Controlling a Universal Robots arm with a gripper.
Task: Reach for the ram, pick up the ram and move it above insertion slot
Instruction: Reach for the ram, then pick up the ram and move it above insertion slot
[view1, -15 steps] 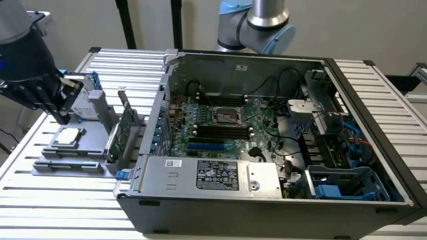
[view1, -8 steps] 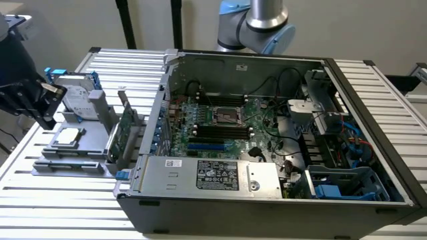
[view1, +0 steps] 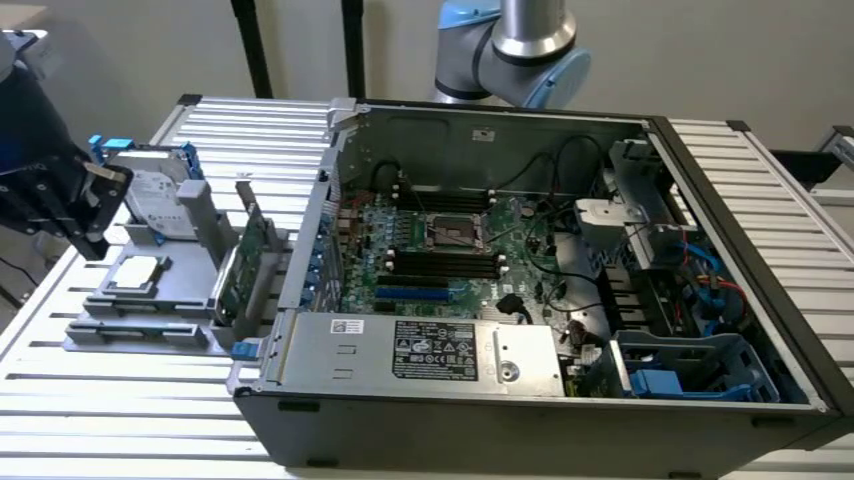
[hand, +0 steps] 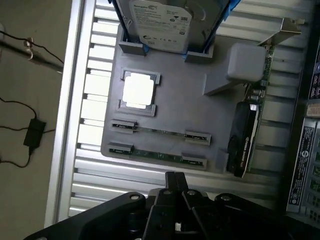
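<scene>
Ram hard to make out: just a thin green edge, standing on its long side between two clips in grey holder, in the row nearest gripper. One row further in and parallel, a second thin stick, even fainter; cannot tell which of the two is meant. Hard drive upright in blue-edged brackets, cut off by the picture's border. Silver and blue arm joint behind computer case, cut off at the top of the exterior view.

Holder resting on slatted metal table, just beside the case's side wall. Green expansion card on edge along the holder's case-facing side. Bare slats between the ram's row and the gripper. Case open from above, motherboard exposed. Insertion slot among several parallel black sockets near the processor socket, shorter blue slot just beside them, loose cables close by.

Gripper at the exterior view's left, near the hard drive, raised over the holder and pointing downward at a tilt. Jaws pressed together, pinching nothing. Apart from the ram, well apart from the insertion slot.
</scene>
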